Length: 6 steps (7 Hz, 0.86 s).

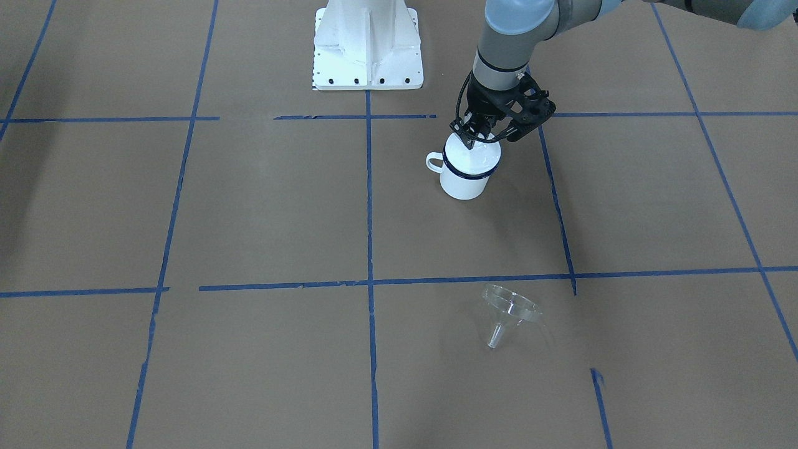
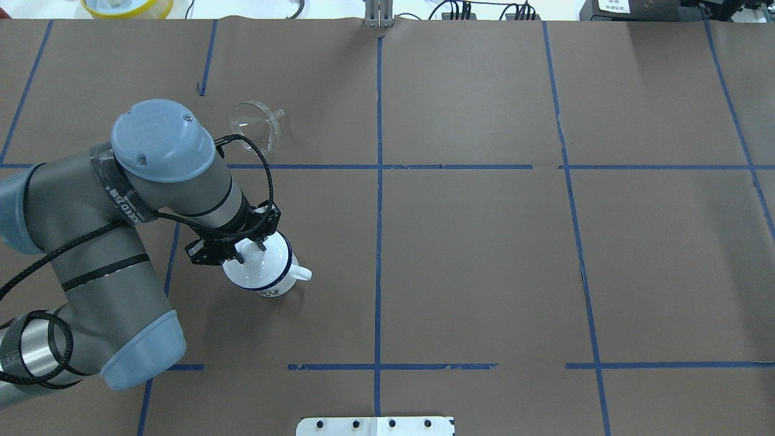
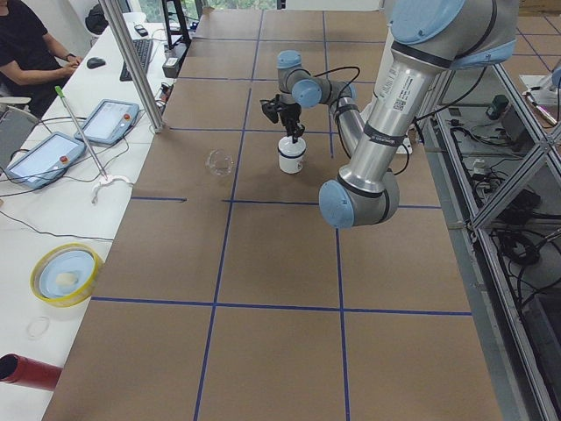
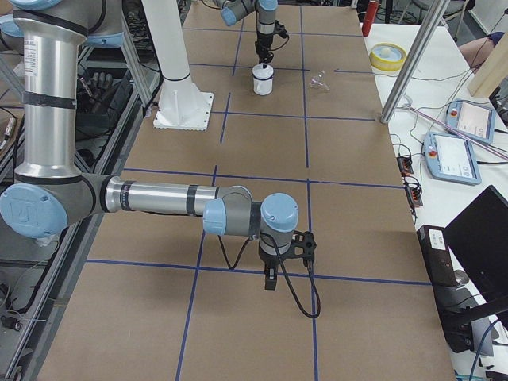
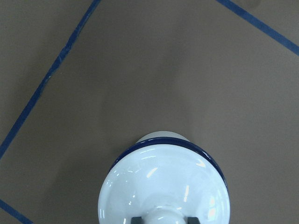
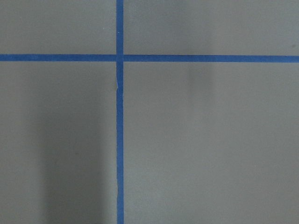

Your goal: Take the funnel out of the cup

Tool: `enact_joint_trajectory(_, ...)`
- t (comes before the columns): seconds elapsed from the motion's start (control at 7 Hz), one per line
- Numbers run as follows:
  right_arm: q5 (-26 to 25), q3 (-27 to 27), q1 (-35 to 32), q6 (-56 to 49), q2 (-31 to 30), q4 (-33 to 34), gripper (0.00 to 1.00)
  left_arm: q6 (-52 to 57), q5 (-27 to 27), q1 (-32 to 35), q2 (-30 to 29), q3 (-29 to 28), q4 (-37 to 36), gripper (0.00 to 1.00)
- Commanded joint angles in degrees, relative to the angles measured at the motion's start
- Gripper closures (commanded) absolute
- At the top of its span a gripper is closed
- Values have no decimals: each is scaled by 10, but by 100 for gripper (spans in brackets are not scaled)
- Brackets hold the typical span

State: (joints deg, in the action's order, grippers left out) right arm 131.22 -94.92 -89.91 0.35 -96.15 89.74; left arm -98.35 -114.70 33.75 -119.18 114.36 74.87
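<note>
Gleaming domed lid (image 5: pixel 163 186) on cup (image 1: pixel 461 184); clear conical funnel (image 1: pixel 508 312)

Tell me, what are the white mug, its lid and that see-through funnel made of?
Mug: glossy white with a dark blue band at the rim, likely enamelled metal, though ceramic would look alike.
Lid: same shiny white with sharp light glints, probably enamel too.
Funnel: clear and colourless, the brown table showing through it; likely plastic, possibly glass.
</note>
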Motion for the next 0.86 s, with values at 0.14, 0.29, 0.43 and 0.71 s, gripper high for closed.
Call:
enact_joint_trajectory(0.14, 0, 0, 0, 0, 0, 0, 0, 4, 0, 0, 0, -2, 1, 1)
enact_joint_trajectory(0.29, 0, 0, 0, 0, 0, 0, 0, 4, 1, 0, 0, 2, 2, 0)
enact_joint_trajectory(0.43, 0, 1, 0, 0, 0, 0, 0, 30, 0, 10, 3, 17, 0, 0)
enact_joint_trajectory(0.71, 0, 0, 0, 0, 0, 0, 0, 181, -9, 119, 27, 45, -4, 0)
